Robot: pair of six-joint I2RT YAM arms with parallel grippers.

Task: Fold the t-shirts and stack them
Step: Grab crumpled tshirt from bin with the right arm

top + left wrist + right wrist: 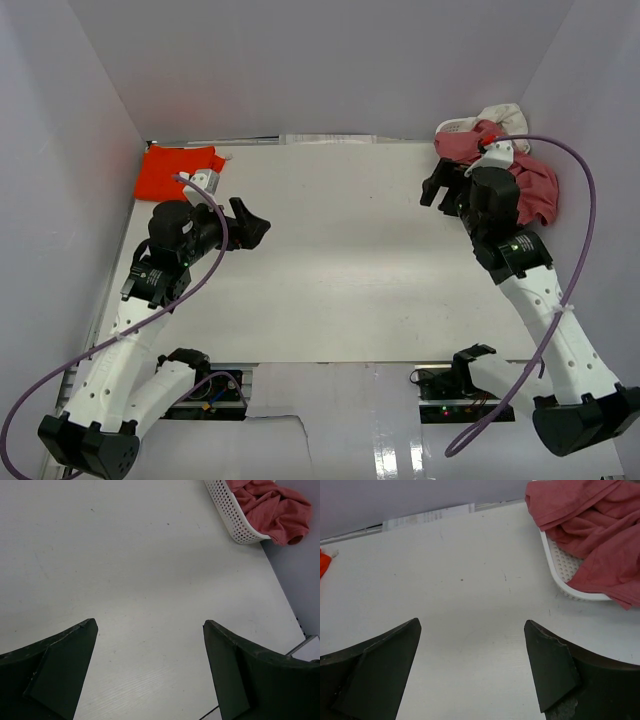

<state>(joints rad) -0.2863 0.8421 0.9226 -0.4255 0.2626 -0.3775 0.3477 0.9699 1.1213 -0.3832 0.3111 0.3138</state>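
One orange-red t-shirt (pixel 178 172) looks folded at the counter (pixel 340 260) far-left corner, rose-red t-shirt (pixel 535 190) and cream-white t-shirt (pixel 500 116) crumpled in the basket (pixel 560 565), unfolded; left end effector (pixel 255 222) and right end effector (pixel 440 186) agape, empty.

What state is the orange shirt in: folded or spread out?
Folded: the orange shirt lies as a compact flat rectangle, with no sleeves sticking out.
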